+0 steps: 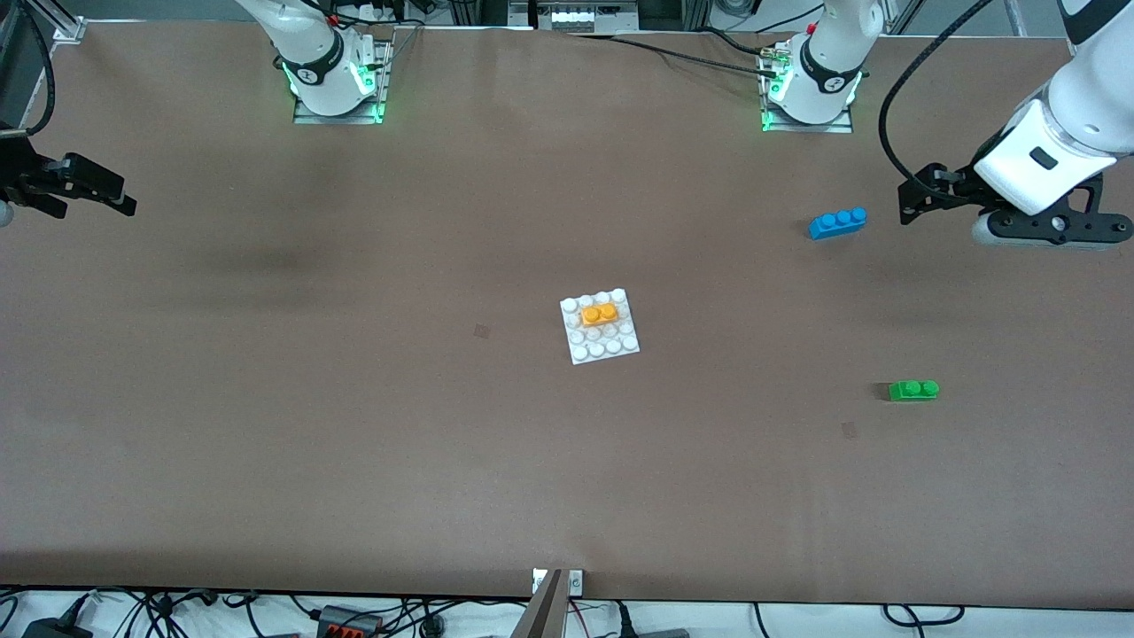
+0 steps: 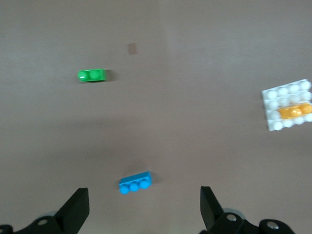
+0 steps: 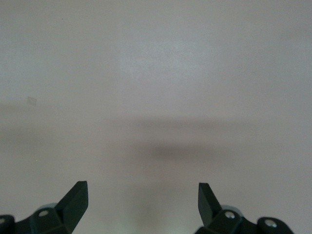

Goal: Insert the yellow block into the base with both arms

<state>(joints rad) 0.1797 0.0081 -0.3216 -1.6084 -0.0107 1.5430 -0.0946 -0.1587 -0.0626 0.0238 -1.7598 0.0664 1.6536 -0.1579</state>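
Observation:
The yellow block (image 1: pixel 600 314) sits on the studs of the white base (image 1: pixel 611 347) in the middle of the table, in the stud rows farther from the front camera. The left wrist view shows the base (image 2: pixel 278 97) and the yellow block (image 2: pixel 294 111) too. My left gripper (image 1: pixel 917 193) hangs open and empty over the left arm's end of the table, with its fingers wide apart (image 2: pixel 144 204). Over the right arm's end, my right gripper (image 1: pixel 111 193) is also open and empty, with only bare table under it (image 3: pixel 143 200).
A blue three-stud brick (image 1: pixel 837 221) lies on the table close to the left gripper and shows between its fingers (image 2: pixel 135 183). A green two-stud brick (image 1: pixel 912 390) lies nearer to the front camera at the same end (image 2: pixel 91 75).

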